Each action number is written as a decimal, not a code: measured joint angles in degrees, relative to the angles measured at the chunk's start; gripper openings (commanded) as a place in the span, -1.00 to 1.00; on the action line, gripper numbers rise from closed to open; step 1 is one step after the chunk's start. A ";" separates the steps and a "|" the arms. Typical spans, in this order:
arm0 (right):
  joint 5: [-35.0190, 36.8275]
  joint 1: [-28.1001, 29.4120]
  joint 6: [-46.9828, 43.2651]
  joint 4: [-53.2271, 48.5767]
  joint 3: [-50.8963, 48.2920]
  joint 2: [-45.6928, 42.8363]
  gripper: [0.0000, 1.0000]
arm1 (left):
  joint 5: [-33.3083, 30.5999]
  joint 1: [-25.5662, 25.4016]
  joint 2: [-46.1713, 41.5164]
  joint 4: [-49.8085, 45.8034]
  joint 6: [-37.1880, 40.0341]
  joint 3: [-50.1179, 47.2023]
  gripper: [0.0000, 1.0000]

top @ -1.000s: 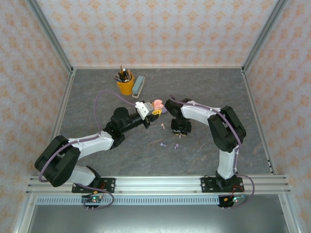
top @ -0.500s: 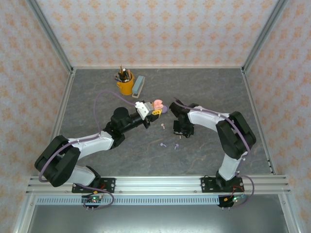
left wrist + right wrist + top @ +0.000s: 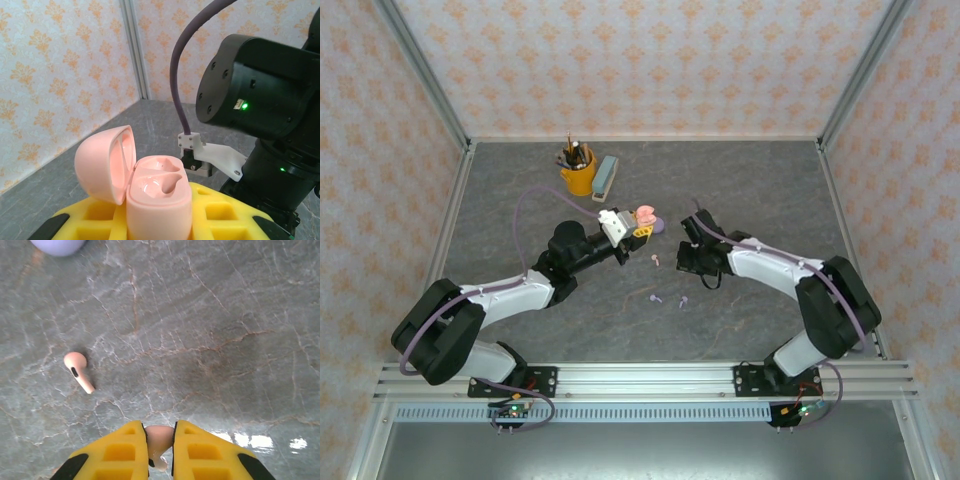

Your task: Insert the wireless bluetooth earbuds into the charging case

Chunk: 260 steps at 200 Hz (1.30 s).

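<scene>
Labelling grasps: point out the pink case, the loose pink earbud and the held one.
pink case (image 3: 159, 210), left wrist view, lower shell's front.
loose pink earbud (image 3: 75, 361), right wrist view, rounded head.
held pink earbud (image 3: 159, 435), right wrist view, visible rounded body.

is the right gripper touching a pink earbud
Touching. The right wrist view shows the right gripper pinching a pink earbud between its yellow fingers, with no gap on either side.

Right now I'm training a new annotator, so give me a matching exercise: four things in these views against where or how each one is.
Things:
1. pink charging case
2. loose pink earbud
3. second pink earbud
4. yellow cup

Places or states:
A. pinched in the right gripper
B. at the back, holding pens
C. lid open, in the left gripper
D. lying on the table

Pairs: 1-C, 2-D, 3-A, 4-B
</scene>
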 measured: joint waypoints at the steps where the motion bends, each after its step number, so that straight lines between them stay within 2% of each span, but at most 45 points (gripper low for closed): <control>1: 0.02 0.00 0.04 0.13 -0.11 -0.07 -0.72 | 0.00 0.00 0.00 0.00 0.00 0.00 -1.00; 67: -0.15 -0.44 0.22 10.03 -4.94 -7.96 -0.71 | -0.42 0.00 -0.24 -0.66 0.17 0.44 -1.00; 154: -0.50 -2.08 -3.74 11.58 -4.92 -22.73 -0.70 | -0.61 0.00 -0.42 -0.85 0.28 0.44 -1.00; 260: -5.44 -2.36 -9.51 10.56 5.68 -28.85 -0.69 | 1.73 0.00 -2.34 -2.49 4.72 3.72 -1.00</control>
